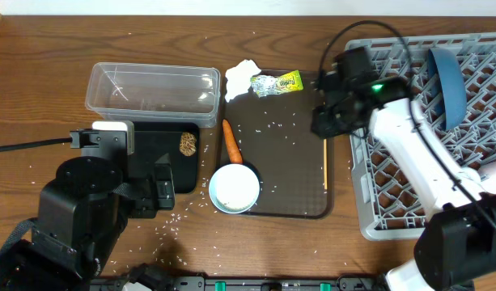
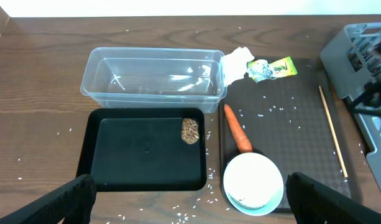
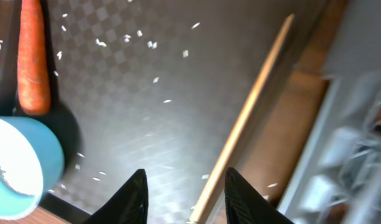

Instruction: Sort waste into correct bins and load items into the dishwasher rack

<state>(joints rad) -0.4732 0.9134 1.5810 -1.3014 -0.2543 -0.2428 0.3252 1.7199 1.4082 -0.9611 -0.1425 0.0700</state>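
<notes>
My right gripper (image 1: 327, 123) (image 3: 187, 193) hovers open over the right edge of the brown serving tray (image 1: 292, 174), fingers apart with nothing gripped. A thin wooden chopstick (image 1: 324, 166) (image 3: 249, 112) lies on the tray below, running between the fingers. The left gripper (image 1: 154, 190) (image 2: 196, 205) stands wide open, high over the black tray (image 2: 146, 152). A brown lump (image 2: 189, 131) sits in that tray. The clear tub (image 2: 153, 78) is behind it. Carrot (image 2: 238, 128), white bowl (image 2: 253, 182), tissue (image 2: 238, 61) and foil wrapper (image 2: 272, 68) rest on or by the serving tray.
The grey dishwasher rack (image 1: 474, 162) fills the right side, with a dark-blue plate (image 1: 447, 77) standing in it. Rice grains (image 1: 272, 125) are scattered over the serving tray and on the table near the black tray.
</notes>
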